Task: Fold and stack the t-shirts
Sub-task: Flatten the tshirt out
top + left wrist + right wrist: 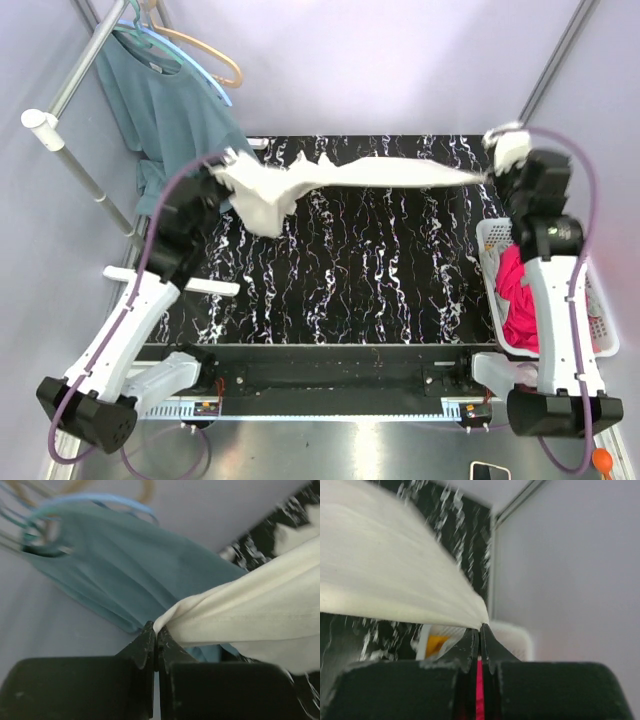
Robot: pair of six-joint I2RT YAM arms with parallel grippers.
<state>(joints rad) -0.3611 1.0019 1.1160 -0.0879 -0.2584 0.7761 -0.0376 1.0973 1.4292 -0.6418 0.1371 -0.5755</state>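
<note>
The cream t-shirt is stretched taut in the air across the far part of the black marbled table. My left gripper is shut on its left end, where loose cloth hangs down. My right gripper is shut on its right end. In the left wrist view the cream t-shirt fans out from my pinched left gripper. The right wrist view shows the cream t-shirt pulled tight from my right gripper. The magenta-pink t-shirt lies in the basket at the right.
A white basket stands at the table's right edge beside my right arm. A teal shirt hangs on hangers from a rail at the back left, close behind my left gripper; it fills much of the left wrist view, teal shirt.
</note>
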